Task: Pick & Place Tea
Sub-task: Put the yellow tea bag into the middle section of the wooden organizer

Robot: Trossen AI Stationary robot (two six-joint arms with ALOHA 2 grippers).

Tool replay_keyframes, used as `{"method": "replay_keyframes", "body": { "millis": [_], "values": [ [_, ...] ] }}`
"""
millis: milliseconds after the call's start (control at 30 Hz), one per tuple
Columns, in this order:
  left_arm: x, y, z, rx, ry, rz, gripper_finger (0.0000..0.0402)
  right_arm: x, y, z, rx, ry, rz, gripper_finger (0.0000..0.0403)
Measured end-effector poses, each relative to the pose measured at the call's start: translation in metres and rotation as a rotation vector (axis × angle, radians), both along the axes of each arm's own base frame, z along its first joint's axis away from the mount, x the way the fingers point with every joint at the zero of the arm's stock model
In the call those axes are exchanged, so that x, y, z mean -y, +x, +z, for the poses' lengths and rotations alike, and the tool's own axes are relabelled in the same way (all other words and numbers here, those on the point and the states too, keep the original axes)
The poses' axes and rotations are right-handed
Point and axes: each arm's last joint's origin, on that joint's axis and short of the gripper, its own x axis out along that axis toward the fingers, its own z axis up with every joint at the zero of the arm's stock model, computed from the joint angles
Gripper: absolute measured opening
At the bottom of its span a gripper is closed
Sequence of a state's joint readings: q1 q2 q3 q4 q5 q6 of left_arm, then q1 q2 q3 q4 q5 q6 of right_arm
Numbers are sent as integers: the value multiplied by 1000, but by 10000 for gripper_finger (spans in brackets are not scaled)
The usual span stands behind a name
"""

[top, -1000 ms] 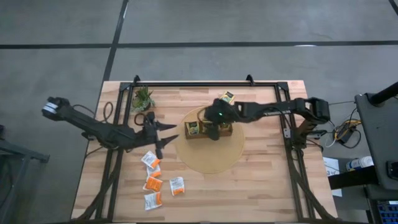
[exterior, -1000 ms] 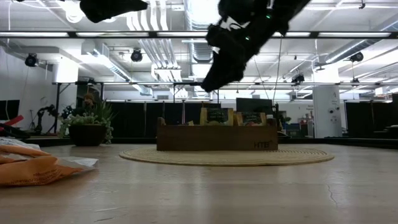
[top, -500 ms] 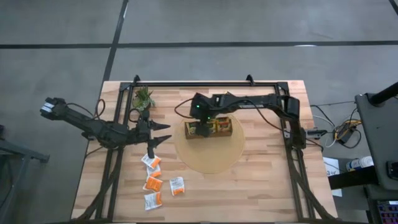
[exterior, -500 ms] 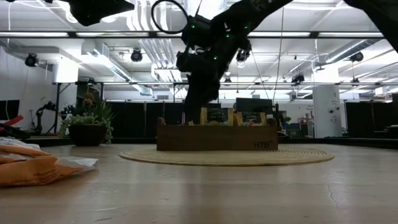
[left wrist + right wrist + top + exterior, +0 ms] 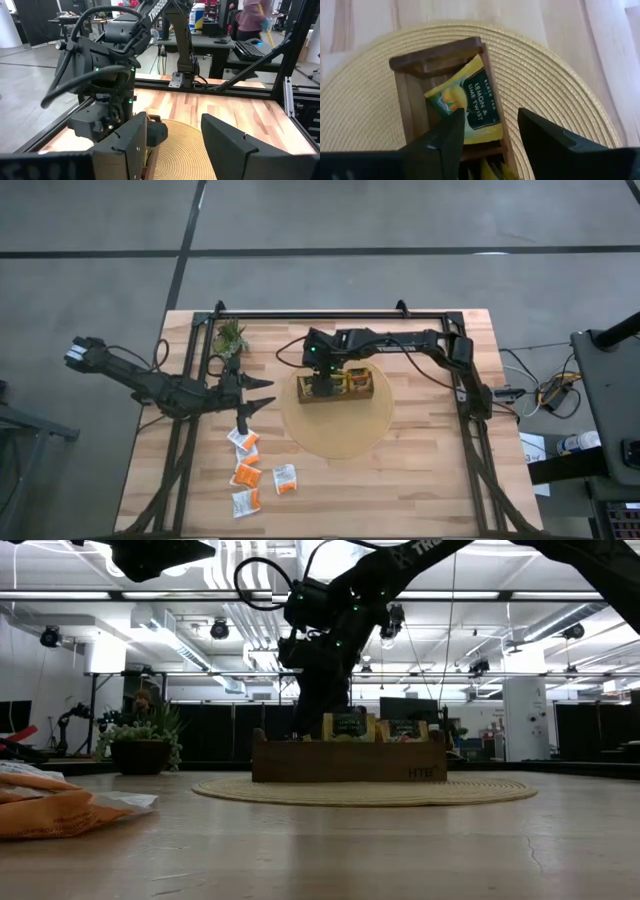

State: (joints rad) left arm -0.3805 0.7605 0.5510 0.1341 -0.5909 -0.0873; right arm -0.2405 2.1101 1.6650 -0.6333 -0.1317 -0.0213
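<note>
Right gripper (image 5: 487, 132) sits over the end compartment of the wooden tray (image 5: 336, 387), fingers apart, nothing gripped; a yellow sachet (image 5: 470, 100) lies tilted inside it. Left gripper (image 5: 262, 393) is partly open and empty, near the loose sachets (image 5: 262, 476) (on the table).

Overhead, table-level and two wrist views, all sharing the wooden tray (image 5: 335, 387).

The yellow sachet (image 5: 470, 102) reads "LEMON & LIME TWIST"; the right arm (image 5: 165, 12) seemingly "TROSSEN".
</note>
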Motion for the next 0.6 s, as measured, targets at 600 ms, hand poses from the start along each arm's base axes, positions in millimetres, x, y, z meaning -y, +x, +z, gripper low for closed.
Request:
{"method": "replay_keyframes", "body": {
  "millis": [600],
  "values": [
    [0, 0, 0, 1, 0, 1, 183, 2, 5, -21, -38, 9, -2, 116]
  ]
}}
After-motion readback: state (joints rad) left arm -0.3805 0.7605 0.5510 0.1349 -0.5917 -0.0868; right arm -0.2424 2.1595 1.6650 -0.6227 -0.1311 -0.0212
